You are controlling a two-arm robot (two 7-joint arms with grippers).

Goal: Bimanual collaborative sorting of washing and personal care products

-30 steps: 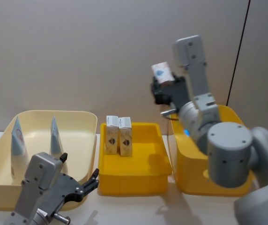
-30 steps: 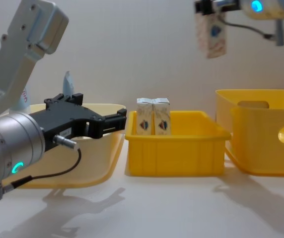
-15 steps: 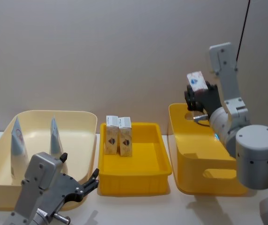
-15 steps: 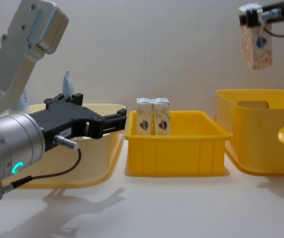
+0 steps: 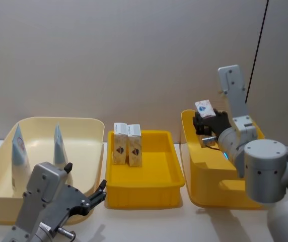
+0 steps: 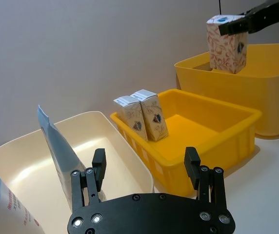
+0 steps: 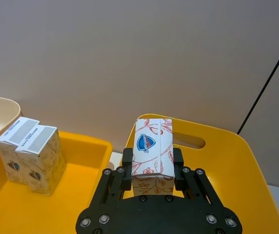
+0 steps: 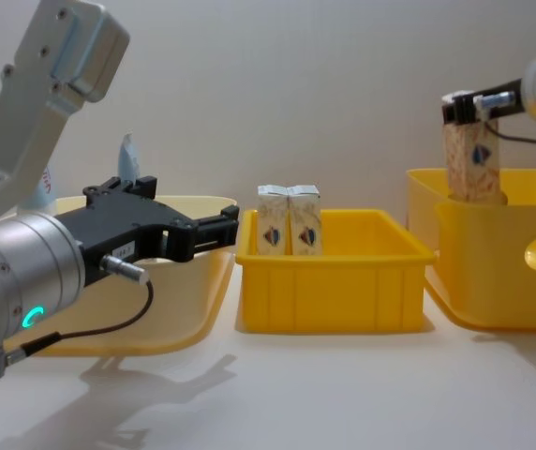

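Observation:
My right gripper [image 7: 151, 169] is shut on a white carton [image 7: 151, 146] with a blue-red emblem. It holds the carton [image 8: 471, 161] upright, with its lower end down inside the deep yellow bin [image 8: 493, 281] on the right, near that bin's back left corner. Two more cartons [image 5: 127, 145] stand side by side at the back left of the middle yellow tray [image 5: 144, 194]. Two white squeeze tubes [image 5: 19, 151] stand in the cream bin [image 5: 58, 121]. My left gripper [image 5: 92, 197] hangs open and holds nothing, low in front of the cream bin.
The three bins stand in a row on the white table, close to a plain wall. A black cable [image 5: 257, 45] runs down the wall at the right. Open table lies in front of the bins.
The right gripper carried its carton rightward from high above the middle tray, then lowered it into the right bin. The left arm stayed still.

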